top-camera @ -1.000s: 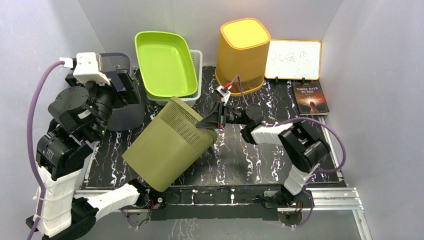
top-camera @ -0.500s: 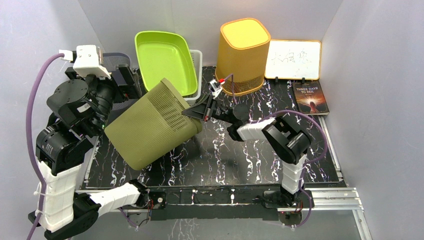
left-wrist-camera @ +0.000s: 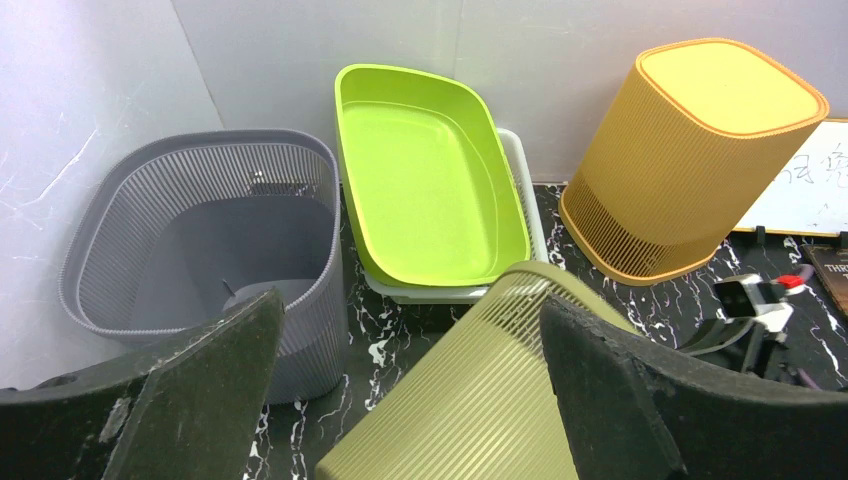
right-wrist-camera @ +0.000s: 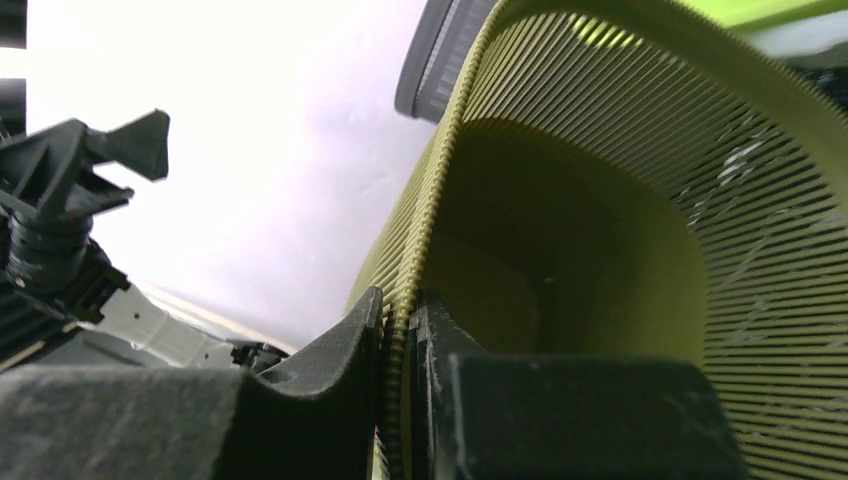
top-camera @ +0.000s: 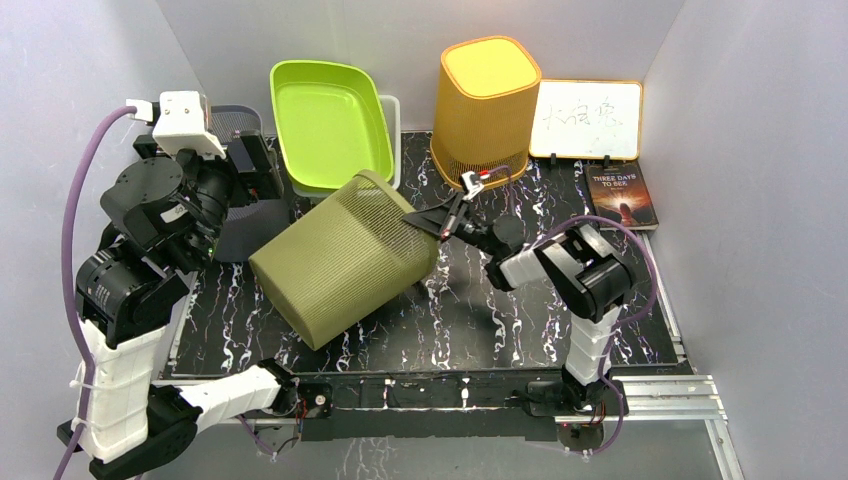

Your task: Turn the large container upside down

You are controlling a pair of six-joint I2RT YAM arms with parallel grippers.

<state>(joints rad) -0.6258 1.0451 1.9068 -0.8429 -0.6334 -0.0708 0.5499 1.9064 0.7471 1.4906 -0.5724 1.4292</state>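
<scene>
The large container is an olive-green slatted bin (top-camera: 345,255). It lies tilted on its side over the black marbled table, mouth toward the right and closed base toward the near left. My right gripper (top-camera: 428,222) is shut on the bin's rim, and in the right wrist view (right-wrist-camera: 397,310) the ribbed rim sits pinched between the two fingers, with the bin's inside (right-wrist-camera: 600,250) beyond. My left gripper (top-camera: 255,165) is open and empty, above and left of the bin. In the left wrist view (left-wrist-camera: 410,305) the bin's slatted side (left-wrist-camera: 470,400) shows below between the spread fingers.
A grey slatted bin (top-camera: 238,235) stands upright at the left, close to the olive bin. A lime tray (top-camera: 330,125) rests on a white basket at the back. An orange bin (top-camera: 485,105) stands upside down at the back, beside a whiteboard (top-camera: 587,118) and a book (top-camera: 621,196).
The olive bin swung up and left, then shifted back right with my right gripper on its rim. Its base now points near left. My left arm turned slightly.
</scene>
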